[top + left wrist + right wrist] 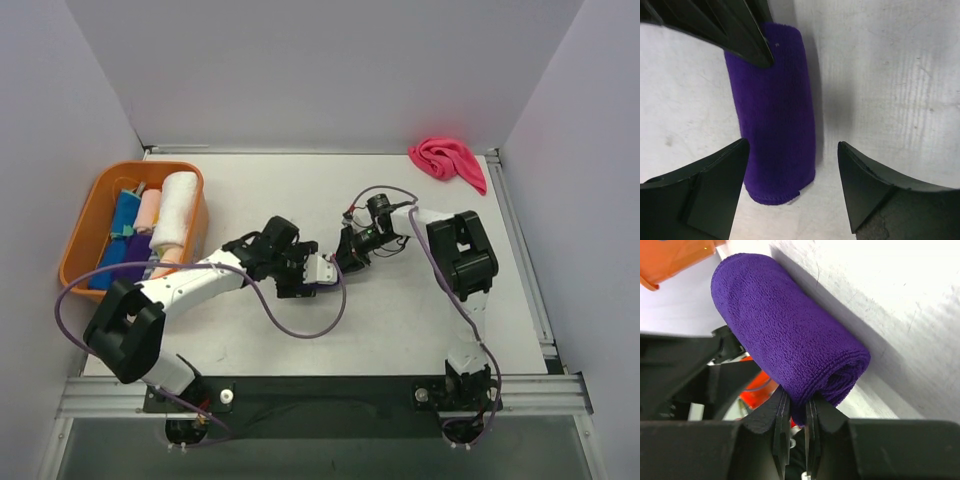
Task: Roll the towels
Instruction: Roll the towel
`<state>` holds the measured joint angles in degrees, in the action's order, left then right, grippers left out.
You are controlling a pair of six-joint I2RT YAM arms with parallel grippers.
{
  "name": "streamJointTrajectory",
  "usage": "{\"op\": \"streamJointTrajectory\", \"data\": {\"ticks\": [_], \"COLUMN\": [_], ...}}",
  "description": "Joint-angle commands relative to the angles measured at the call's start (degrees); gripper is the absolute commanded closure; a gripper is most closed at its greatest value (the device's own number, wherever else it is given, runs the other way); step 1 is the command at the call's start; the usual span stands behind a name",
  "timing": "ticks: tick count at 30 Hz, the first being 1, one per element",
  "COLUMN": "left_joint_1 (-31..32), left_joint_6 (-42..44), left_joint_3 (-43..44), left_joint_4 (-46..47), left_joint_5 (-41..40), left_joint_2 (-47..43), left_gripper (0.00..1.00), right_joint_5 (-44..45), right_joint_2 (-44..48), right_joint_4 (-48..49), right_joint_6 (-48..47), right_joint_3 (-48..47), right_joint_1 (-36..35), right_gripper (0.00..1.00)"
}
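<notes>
A dark purple towel [772, 100] lies rolled into a cylinder on the white table; in the top view the grippers hide it. My left gripper [792, 145] is open, its fingers either side of the roll's near end without touching it. My right gripper [797, 402] is shut on the outer edge of the purple roll [785, 330] at its end. Its black fingers [740, 30] show over the roll's far end in the left wrist view. In the top view the left gripper [318, 270] and right gripper [345, 255] meet mid-table. A hot pink towel [448, 160] lies crumpled at the back right.
An orange basket [80, 235] stands at the left, holding rolled towels: white [175, 210], pale pink [148, 208] and blue [122, 225]. Grey walls close in the table on three sides. Purple cables loop from both arms.
</notes>
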<state>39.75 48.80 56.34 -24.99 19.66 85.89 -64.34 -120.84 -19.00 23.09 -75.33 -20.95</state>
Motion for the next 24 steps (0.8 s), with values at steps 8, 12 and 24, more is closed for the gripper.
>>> {"op": "streamJointTrajectory", "data": {"ticks": [8, 12, 24], "left_joint_1": [2.97, 2.97, 0.42], "left_joint_6": [10.7, 12.02, 8.08], "left_joint_3": [2.9, 2.03, 12.28], "left_joint_4": [9.0, 8.38, 1.19], "left_joint_5": [-6.57, -4.2, -3.84], "left_joint_2": [6.74, 8.68, 22.56], "left_gripper": [0.18, 0.18, 0.49], "right_joint_5": [-6.77, -8.08, -13.53], "right_joint_2": [-3.53, -4.58, -7.92], "right_joint_4": [-2.44, -2.53, -2.35], "right_joint_6": [4.24, 5.47, 7.85], "right_joint_3": [-3.07, -3.94, -8.95], "right_joint_1": [1.09, 1.96, 3.99], "right_gripper": [1.0, 1.0, 1.0]}}
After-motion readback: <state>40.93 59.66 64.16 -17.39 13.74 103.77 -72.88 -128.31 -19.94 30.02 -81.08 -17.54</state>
